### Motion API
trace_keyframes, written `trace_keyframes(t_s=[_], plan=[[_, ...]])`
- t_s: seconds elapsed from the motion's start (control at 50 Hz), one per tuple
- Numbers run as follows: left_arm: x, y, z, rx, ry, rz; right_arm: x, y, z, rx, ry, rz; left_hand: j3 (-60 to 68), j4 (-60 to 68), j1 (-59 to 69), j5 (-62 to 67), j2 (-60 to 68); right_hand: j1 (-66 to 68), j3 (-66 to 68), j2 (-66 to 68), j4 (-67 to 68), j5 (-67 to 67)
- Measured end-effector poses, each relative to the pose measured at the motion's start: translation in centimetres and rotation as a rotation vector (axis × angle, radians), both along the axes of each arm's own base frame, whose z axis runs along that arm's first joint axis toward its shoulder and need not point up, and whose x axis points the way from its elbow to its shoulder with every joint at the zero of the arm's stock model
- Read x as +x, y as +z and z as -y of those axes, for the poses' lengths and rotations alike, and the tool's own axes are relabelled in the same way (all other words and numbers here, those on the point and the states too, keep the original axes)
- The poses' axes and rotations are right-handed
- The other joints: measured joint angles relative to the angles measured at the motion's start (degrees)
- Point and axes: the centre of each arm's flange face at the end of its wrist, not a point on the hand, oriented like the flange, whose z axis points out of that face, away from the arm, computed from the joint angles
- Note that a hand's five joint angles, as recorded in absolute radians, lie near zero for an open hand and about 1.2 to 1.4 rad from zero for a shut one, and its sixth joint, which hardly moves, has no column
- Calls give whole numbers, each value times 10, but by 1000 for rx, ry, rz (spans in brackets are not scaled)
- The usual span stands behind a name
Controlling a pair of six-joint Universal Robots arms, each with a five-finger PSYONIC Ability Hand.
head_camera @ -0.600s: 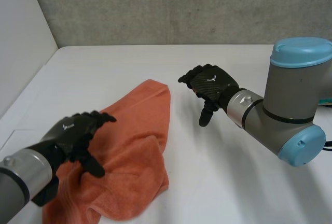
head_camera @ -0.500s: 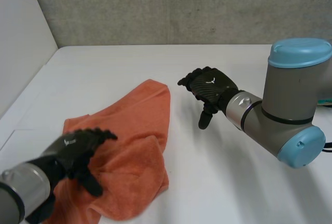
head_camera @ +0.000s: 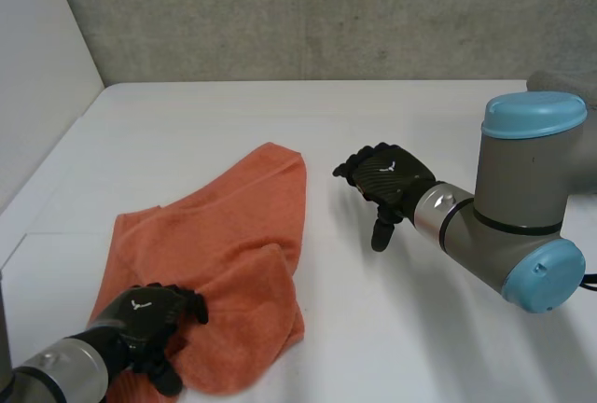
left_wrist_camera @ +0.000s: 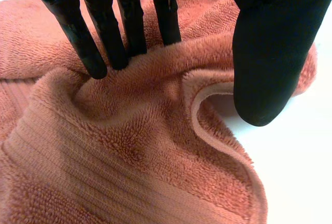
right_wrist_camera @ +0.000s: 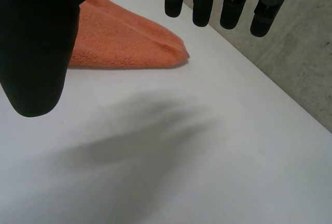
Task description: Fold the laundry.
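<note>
A soft orange towel (head_camera: pixel 233 235) lies bunched on the white table (head_camera: pixel 373 123). The left hand (head_camera: pixel 149 314) presses straight fingers (left_wrist_camera: pixel 132 27) into its near edge, thumb apart. The right hand (head_camera: pixel 387 177) hangs loose and empty beside it.

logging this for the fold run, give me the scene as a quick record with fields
surface: white table
laundry: one orange towel, rumpled, part of it doubled over itself
left hand: at the towel's near edge, straight fingers pressing into a raised ridge, thumb beside the hem
right hand: over bare table, beside the towel's far corner, fingers relaxed, holding nothing
fold status: not yet folded neatly
</note>
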Motion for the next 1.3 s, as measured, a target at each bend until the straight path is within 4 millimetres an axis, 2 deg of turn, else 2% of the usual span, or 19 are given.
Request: trace_keyframes(t_s=[0.06, 0.12, 0.16, 0.2, 0.26, 0.36, 0.52, 0.6, 0.72, 0.78, 0.8, 0.84, 0.88, 0.92, 1.0, 1.08, 1.16, 1.24, 1.3], plan=[[-2, -5, 3, -3, -16, 12, 0, -2, 0, 4, -3, -2, 30, 35, 33, 35, 29, 0, 0, 0, 0, 0], [-5, -10, 6, -11, -37, 25, 0, -4, 0, 9, -5, -4, 247, 250, 240, 248, 246, 0, 0, 0, 0, 0], [-7, -11, 9, -27, -49, 31, 0, -5, 0, 12, -7, -4, 328, 335, 328, 331, 329, 0, 0, 0, 0, 0], [-9, -10, 13, -54, -58, 36, 1, -6, 0, 15, -10, -2, 395, 412, 369, 397, 400, 0, 0, 0, 0, 0], [-11, -5, 22, -99, -55, 40, 2, -7, -1, 20, -14, 3, 409, 424, 369, 398, 412, 0, 0, 0, 0, 0], [-13, 25, 40, -222, -3, 32, 7, -9, -5, 50, -43, 29, 411, 426, 369, 398, 412, 0, 0, 0, 0, 0], [-16, 87, 41, -375, 48, -81, 34, -20, -23, 201, -46, 162, 411, 426, 369, 398, 412, 0, 0, 0, 0, 0], [-18, 107, 39, -417, 49, -130, 56, -33, -38, 317, -12, 229, 411, 426, 369, 398, 412, 0, 0, 0, 0, 0], [-18, 123, 45, -461, 72, -152, 81, -53, -65, 441, 46, 264, 411, 426, 369, 398, 414, 0, 0, 0, 0, 0], [-17, 130, 48, -475, 95, -159, 89, -61, -74, 465, 60, 266, 411, 426, 369, 398, 414, 225, 209, 214, 207, 210], [-17, 131, 49, -477, 101, -163, 90, -63, -75, 463, 57, 269, 411, 426, 369, 398, 414, 348, 338, 350, 336, 328], [-16, 134, 49, -480, 113, -172, 90, -63, -71, 445, 25, 279, 411, 426, 369, 398, 414, 480, 483, 506, 491, 485], [-16, 136, 48, -481, 119, -180, 86, -56, -61, 407, -21, 296, 411, 426, 369, 398, 414, 491, 538, 551, 547, 526], [-15, 136, 46, -480, 123, -187, 78, -38, -46, 333, -73, 326, 411, 426, 369, 398, 414, 491, 555, 553, 563, 528], [-13, 133, 42, -468, 121, -194, 50, 32, -10, 58, -117, 377, 411, 426, 369, 398, 414, 491, 558, 553, 565, 528], [-13, 126, 41, -448, 106, -199, 33, 89, 0, -183, -68, 343, 413, 427, 369, 398, 414, 491, 558, 553, 565, 528], [-15, 114, 44, -418, 87, -202, 27, 126, 1, -340, -18, 296, 414, 427, 369, 398, 414, 491, 561, 553, 565, 541], [-19, 100, 50, -387, 76, -196, 34, 128, 3, -370, 18, 265, 414, 427, 382, 412, 414, 499, 562, 553, 568, 548], [-26, 78, 62, -348, 71, -179, 48, 100, 11, -367, 72, 196, 414, 427, 382, 412, 415, 500, 562, 553, 568, 550]])
